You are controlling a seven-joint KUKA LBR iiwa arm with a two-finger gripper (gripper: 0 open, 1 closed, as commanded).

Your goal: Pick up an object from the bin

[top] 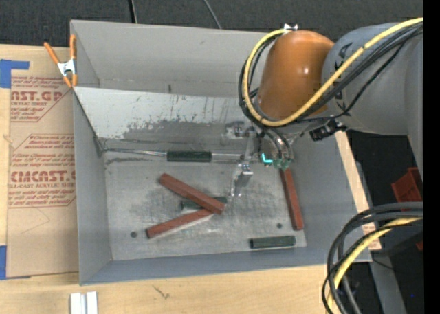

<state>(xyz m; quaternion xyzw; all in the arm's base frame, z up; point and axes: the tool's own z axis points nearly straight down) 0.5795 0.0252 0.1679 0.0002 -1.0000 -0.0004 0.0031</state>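
My gripper (239, 181) reaches down from under the arm's wrist into the right middle of the bin. Its tip is just right of the lower end of a reddish-brown stick (192, 194) that lies slanted on the floor. That stick crosses a second reddish-brown stick (179, 224), with a small dark piece (188, 204) between them. A third reddish-brown stick (292, 199) lies along the right wall, just right of the gripper. A dark green bar (189, 157) lies along the back wall, left of the gripper.
A small dark green bar (272, 242) lies near the bin's front right corner. The arm and its orange cover hang over the bin's right back part. The left half of the floor is scuffed metal.
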